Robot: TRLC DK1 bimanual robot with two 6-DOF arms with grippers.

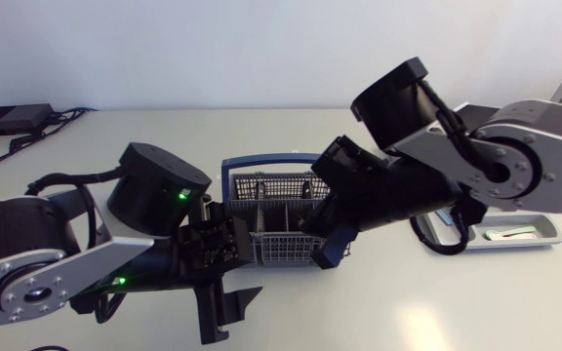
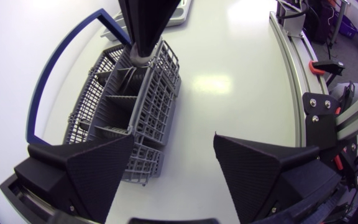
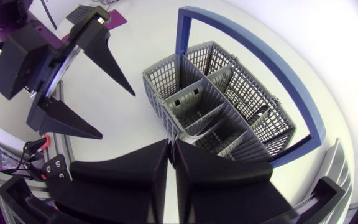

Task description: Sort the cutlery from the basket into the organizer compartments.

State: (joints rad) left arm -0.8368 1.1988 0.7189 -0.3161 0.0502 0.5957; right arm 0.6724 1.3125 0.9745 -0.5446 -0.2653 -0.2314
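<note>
Basket (image 1: pixel 283 246): grey plastic mesh, oblong, inner dividers making several compartments, blue hoop handle (image 1: pixel 261 160) standing upright over it. It sits on the white table (image 1: pixel 437 302) about mid-table, between the two arms. In the right wrist view the basket (image 3: pixel 166 78) shows mesh walls and slanted dividers under the handle (image 3: pixel 185 31); contents of the compartments cannot be made out.

Organizer (image 1: pixel 544 239): pale shallow tray, well apart from the basket at its 3 o'clock, partly hidden by the right arm. A small red-and-white item (image 1: pixel 511 235) lies in it; which compartment cannot be told.

Right gripper (image 1: pixel 328 252) is at the basket's 4 o'clock corner, angled down. Its fingers are pressed together (image 3: pixel 171 162); whether anything thin sits between them cannot be seen. From the left wrist view its tips (image 2: pixel 140 56) reach into the end compartment of the basket (image 2: pixel 160 93) farthest from the left gripper.

Left gripper (image 1: pixel 224 314) is at the basket's 7 o'clock, near it, not touching. Its fingers are spread wide with nothing between them (image 2: pixel 173 171). The right wrist view shows the same wide spread (image 3: pixel 117 115) beside the basket.
</note>
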